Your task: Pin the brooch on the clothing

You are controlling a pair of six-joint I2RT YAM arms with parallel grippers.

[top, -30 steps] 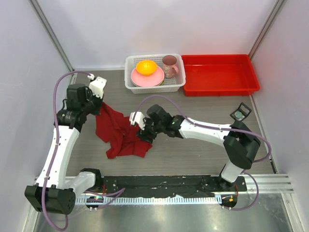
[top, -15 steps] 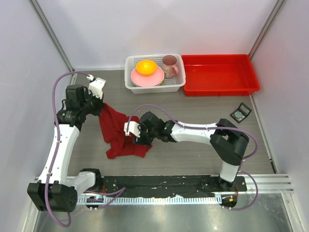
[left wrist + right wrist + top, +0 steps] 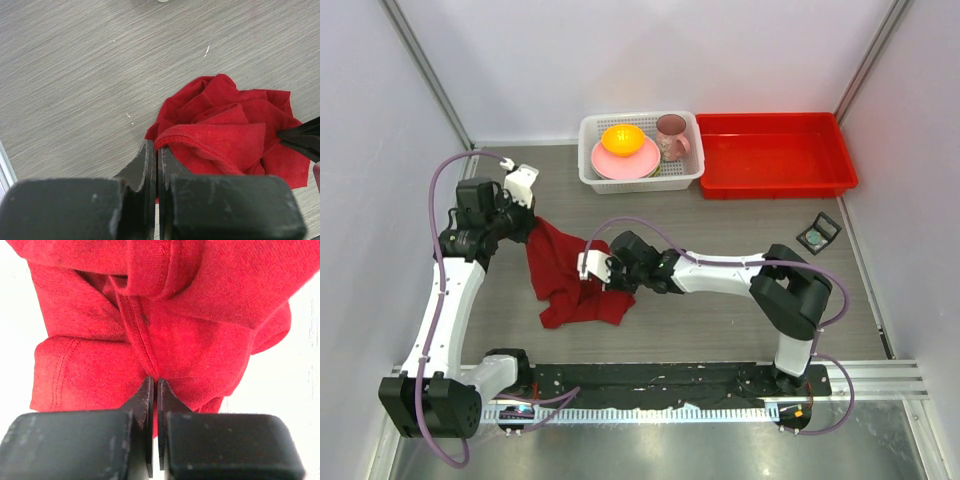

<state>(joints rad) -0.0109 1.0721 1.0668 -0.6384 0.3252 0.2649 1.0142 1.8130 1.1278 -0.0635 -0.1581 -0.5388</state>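
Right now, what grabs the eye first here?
A crumpled dark red T-shirt lies at left-centre, with the left gripper and right gripper each pinched shut on a fold of it. The brooch lies apart at far right, nearer the arms than the red tray.

Dark red shirt (image 3: 565,275), crumpled into a folded heap, left of the worktop's middle, hemmed edge raised at its upper left, tiny pale round brooch (image 3: 814,237), apparently lying flat on a dark square (image 3: 825,226), near the right edge, well apart from the shirt
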